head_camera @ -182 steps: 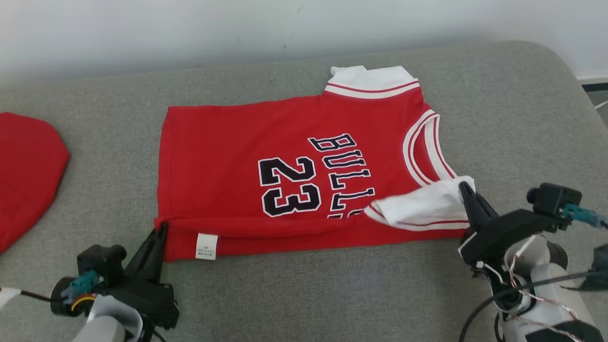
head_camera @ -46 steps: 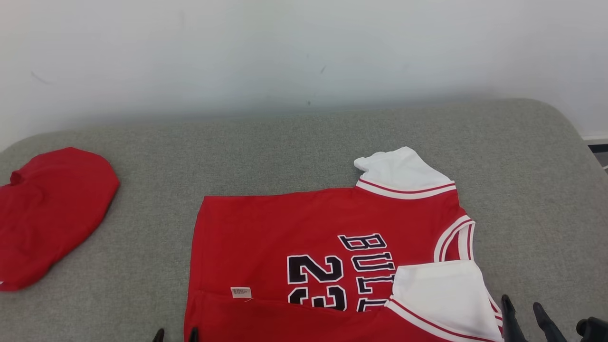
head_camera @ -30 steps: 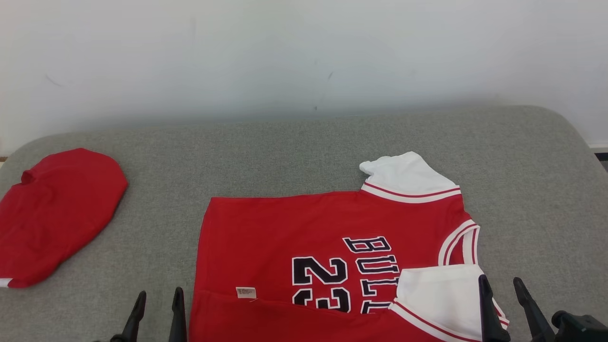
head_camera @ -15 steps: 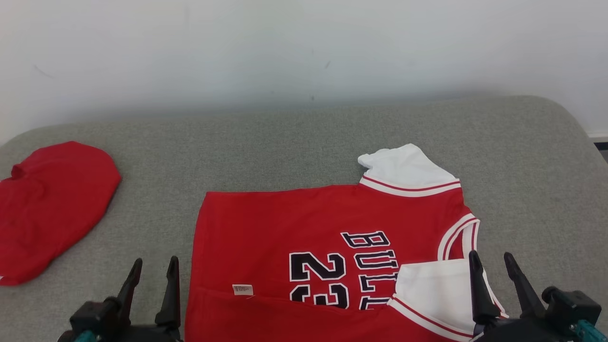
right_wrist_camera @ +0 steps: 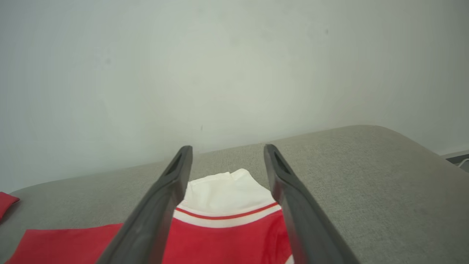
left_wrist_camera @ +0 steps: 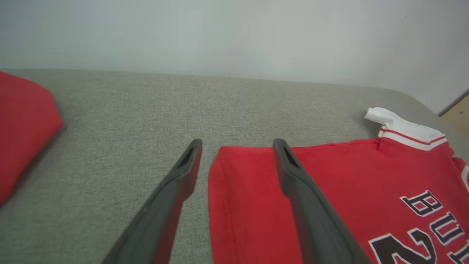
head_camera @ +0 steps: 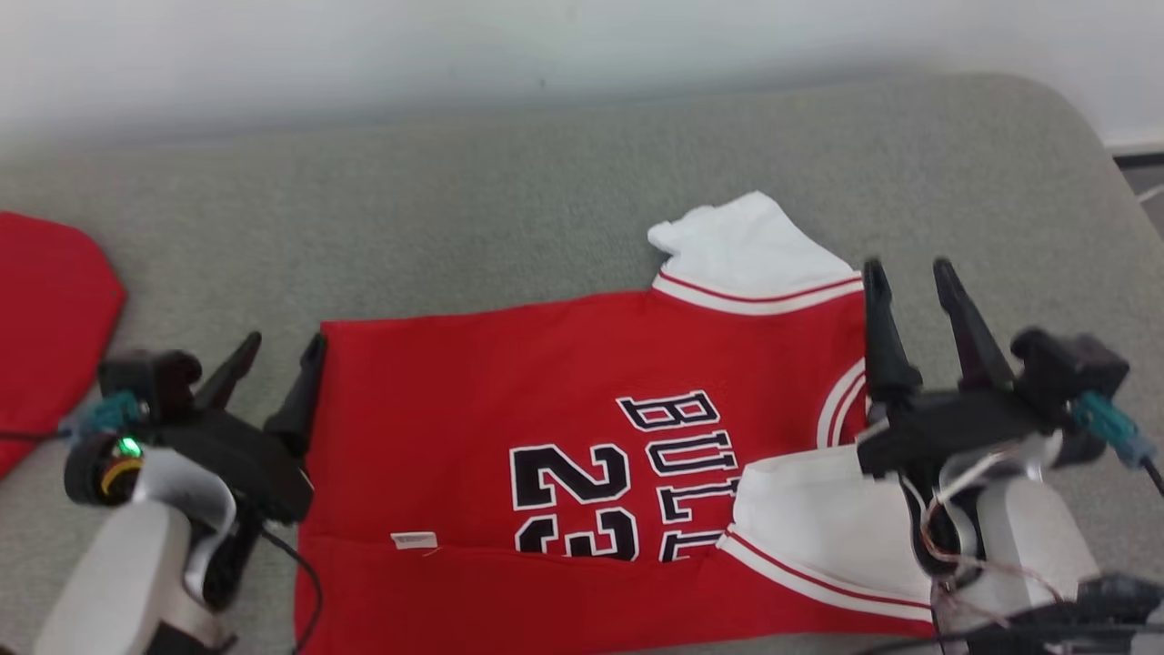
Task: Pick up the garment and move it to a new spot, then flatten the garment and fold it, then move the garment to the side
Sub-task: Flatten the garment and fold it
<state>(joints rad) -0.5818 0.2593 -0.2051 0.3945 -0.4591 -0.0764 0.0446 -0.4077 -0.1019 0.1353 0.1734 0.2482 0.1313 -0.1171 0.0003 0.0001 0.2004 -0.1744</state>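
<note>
Left claw (head_camera: 284,340) spread by garment (head_camera: 546,382) corner; right claw (head_camera: 908,266) spread near sleeve (head_camera: 750,246)

The head camera looks steeply down from the near edge of the grey cushion (head_camera: 546,182) toward the wall (head_camera: 273,55). Both wrist cameras sit low and close over the jersey (head_camera: 509,382), facing the far edge. All three share its white sleeve (head_camera: 746,246).

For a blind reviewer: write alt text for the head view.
A red Bulls 23 jersey lies on a grey cushion, near edge and one white sleeve folded over. The left gripper and right gripper, both open, sit at its far corners; another red garment lies left.
</note>
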